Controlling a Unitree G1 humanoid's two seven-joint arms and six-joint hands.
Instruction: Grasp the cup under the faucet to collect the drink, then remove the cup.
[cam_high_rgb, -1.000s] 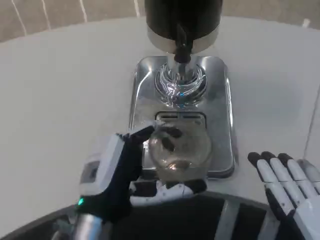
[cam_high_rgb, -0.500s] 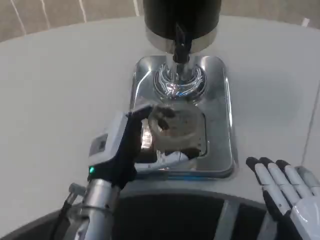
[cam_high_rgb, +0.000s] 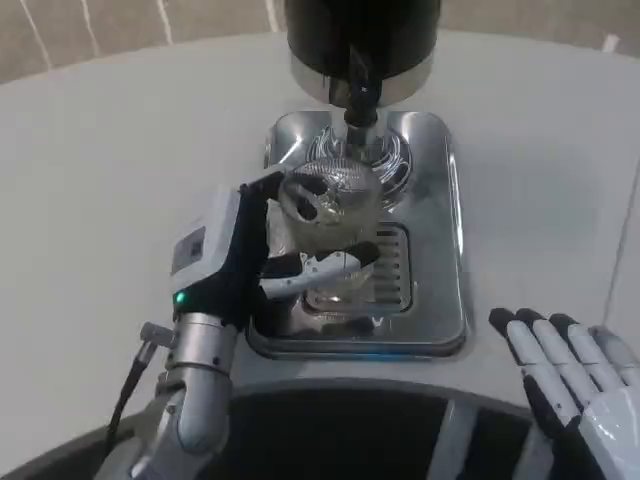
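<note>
A clear glass cup (cam_high_rgb: 333, 208) is held by my left hand (cam_high_rgb: 232, 262) over the chrome drip tray (cam_high_rgb: 440, 230). The hand's fingers wrap the cup's left side and front, and the cup's rim sits just in front of and below the black faucet spout (cam_high_rgb: 360, 92). The dispenser's dark round body (cam_high_rgb: 362, 35) rises behind the spout. My right hand (cam_high_rgb: 570, 375) is held above the table at the lower right, fingers spread, holding nothing.
The white round table (cam_high_rgb: 120, 170) stretches to the left and right of the tray. A slotted grate (cam_high_rgb: 385, 270) lies in the tray's front half. A dark curved edge (cam_high_rgb: 400, 430) runs along the bottom of the view.
My left hand has carried the cup away from me, from the tray's front part up to the faucet spout. The right hand has barely shifted.
</note>
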